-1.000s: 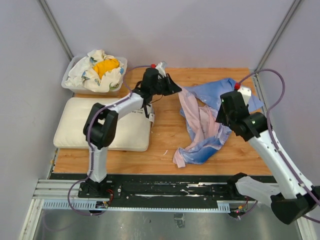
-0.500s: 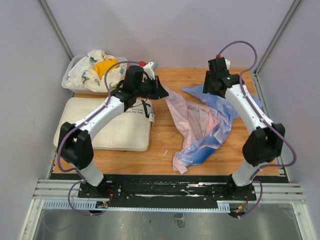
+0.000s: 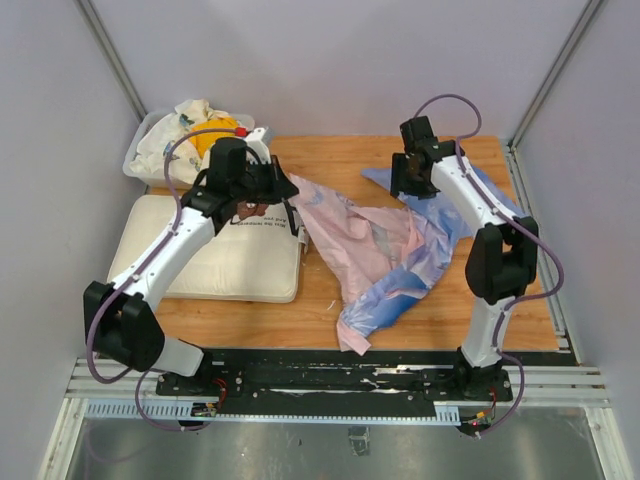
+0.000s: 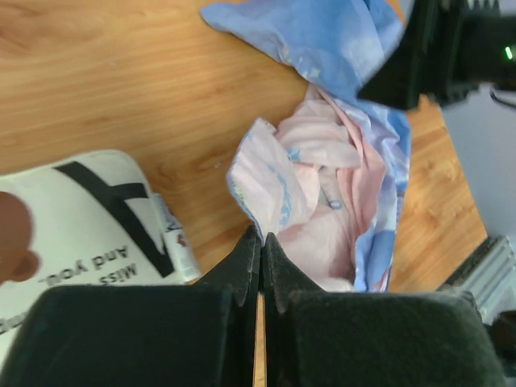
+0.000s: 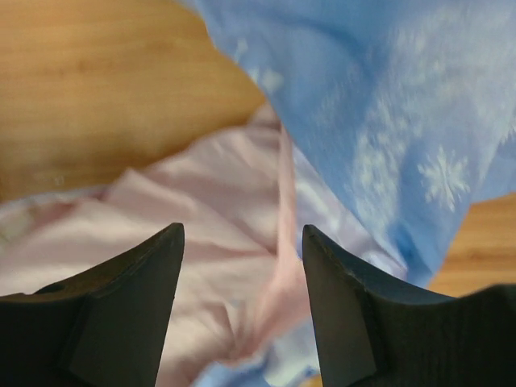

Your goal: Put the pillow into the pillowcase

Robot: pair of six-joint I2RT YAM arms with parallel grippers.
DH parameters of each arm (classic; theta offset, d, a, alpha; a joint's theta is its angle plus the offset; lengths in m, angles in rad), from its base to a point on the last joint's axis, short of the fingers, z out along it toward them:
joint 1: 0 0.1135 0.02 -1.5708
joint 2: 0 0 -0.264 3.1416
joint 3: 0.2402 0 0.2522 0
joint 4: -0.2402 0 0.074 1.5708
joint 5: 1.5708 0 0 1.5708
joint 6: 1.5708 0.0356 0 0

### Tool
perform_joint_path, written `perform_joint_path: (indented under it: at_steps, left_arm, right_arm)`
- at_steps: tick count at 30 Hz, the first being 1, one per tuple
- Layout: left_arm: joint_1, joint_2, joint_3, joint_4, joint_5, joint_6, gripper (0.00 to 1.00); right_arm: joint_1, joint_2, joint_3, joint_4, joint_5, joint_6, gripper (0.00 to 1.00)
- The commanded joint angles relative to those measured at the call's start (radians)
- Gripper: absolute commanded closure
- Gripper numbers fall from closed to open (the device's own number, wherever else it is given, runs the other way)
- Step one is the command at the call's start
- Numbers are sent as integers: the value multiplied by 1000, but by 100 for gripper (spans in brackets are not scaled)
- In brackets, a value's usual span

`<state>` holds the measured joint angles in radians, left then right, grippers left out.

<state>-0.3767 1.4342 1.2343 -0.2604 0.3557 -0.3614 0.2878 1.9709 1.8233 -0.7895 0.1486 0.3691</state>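
Left jaws: closed, pinching a pink hem corner of the pillowcase [image 3: 385, 250]. The cloth fans out from the tips across the counter [image 3: 345, 155]. Right jaws: open and empty, hovering right over the far end of the case, with pink lining under the tips and blue snowflake print just to one side.

Pillowcase: thin printed cloth, light blue outside and pale pink inside. It lies crumpled and partly turned out between the two sets of jaws, with a tail trailing toward the arm bases.

Pillow [image 3: 215, 265]: cream, lying flat just beside the left jaws and partly under that arm. Black lettering and a black strap sit at the edge nearest the tips, and a bit of brown bear face shows.

Handling, my read:
- The case is light and limp, so it sags wherever it isn't held, and its layers will likely slide on each other.
- Grip it at the opening hem, one layer per side, so the mouth stays open. I can't tell which layer the left jaws have.
- The pillow is soft, bulky and squashy. Pinch a corner or the strap edge and expect it to flop.
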Motion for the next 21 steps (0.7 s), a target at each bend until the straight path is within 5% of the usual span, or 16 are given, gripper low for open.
perform_joint_path:
  at_steps: [1,9,21]
  left_arm:
    - [48,-57,63,-42,-49,41,100]
    - [90,-109,74,-58,-20,44,100]
    - [91,-161,5,-73,-10,28,100]
  right_arm:
    - [-4,-180,-164,8,-76,9,39]
    - [-7,-198,-256,67,-42,-3,39]
    - [46,284,294,37,106,-135,31]
